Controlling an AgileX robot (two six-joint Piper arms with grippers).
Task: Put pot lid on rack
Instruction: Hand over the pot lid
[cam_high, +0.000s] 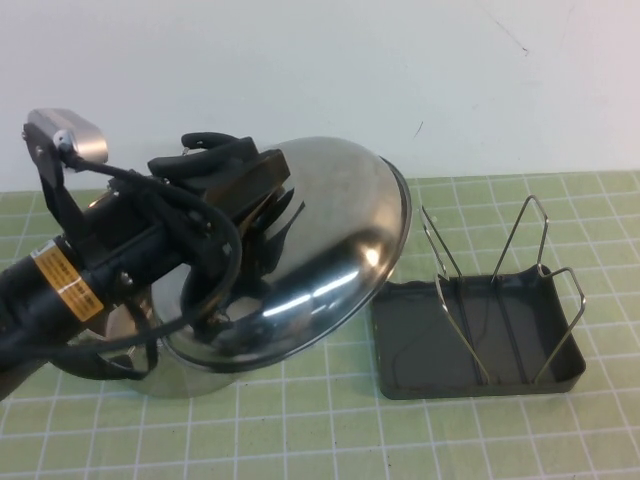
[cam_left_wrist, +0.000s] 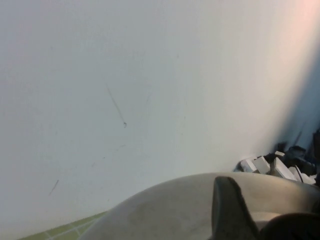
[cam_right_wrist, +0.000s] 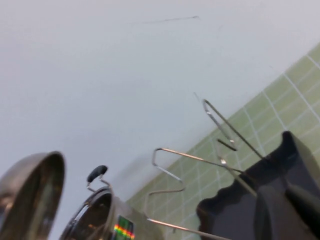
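High view shows the left pincer (cam_high: 240, 185) clamped on the knob of the pot lid (cam_high: 320, 270), held tilted above the steel pot (cam_high: 180, 375) on the worktop (cam_high: 300, 430), just left of the rack (cam_high: 480, 345). The right pincer (cam_right_wrist: 287, 200) sits near the rack; it is shut on nothing.

High view looks down; 2 wrist views face the wall, sharing the pot lid (cam_high: 320, 250).

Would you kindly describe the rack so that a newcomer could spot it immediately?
On the green gridded mat, look to the robot's right of the tilted steel pot lid, which the left gripper holds above the pot. The rack is the dark grey rectangular tray; thin wire loops rising from it set it apart.
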